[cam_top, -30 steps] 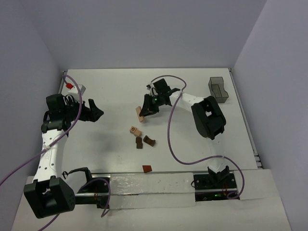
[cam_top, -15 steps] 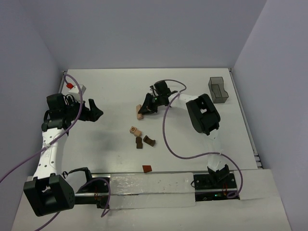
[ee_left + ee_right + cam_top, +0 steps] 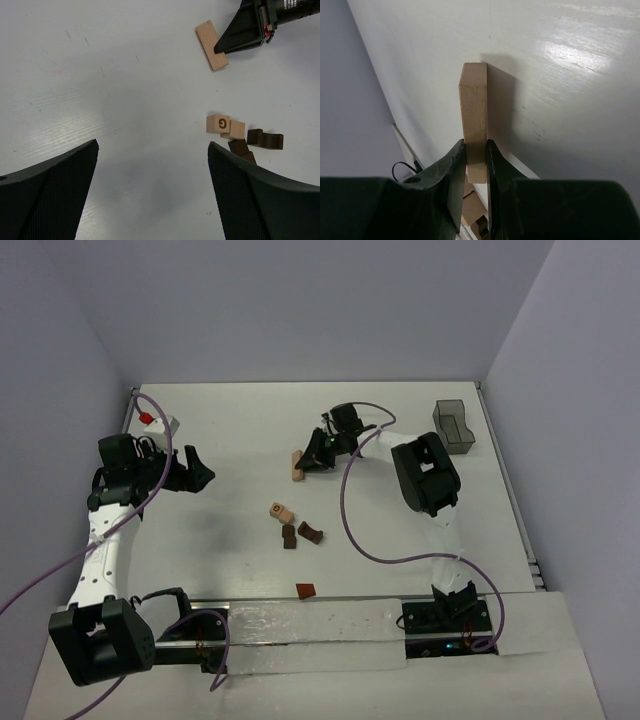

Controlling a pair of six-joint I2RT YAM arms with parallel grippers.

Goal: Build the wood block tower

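Worktop [image 3: 230, 420]: white; walls [image 3: 300, 310]: pale lilac; flat block [image 3: 293, 466]: light tan; lettered cube [image 3: 218, 123]: tan, brown G; neighbouring block [image 3: 311, 533]: light tan; lone block [image 3: 305, 590]: reddish-brown; bin [image 3: 453, 426]: translucent grey; cables [image 3: 344, 505]: purple.

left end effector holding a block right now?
No: the left end effector hangs open over the bare table, with nothing between its jaws.
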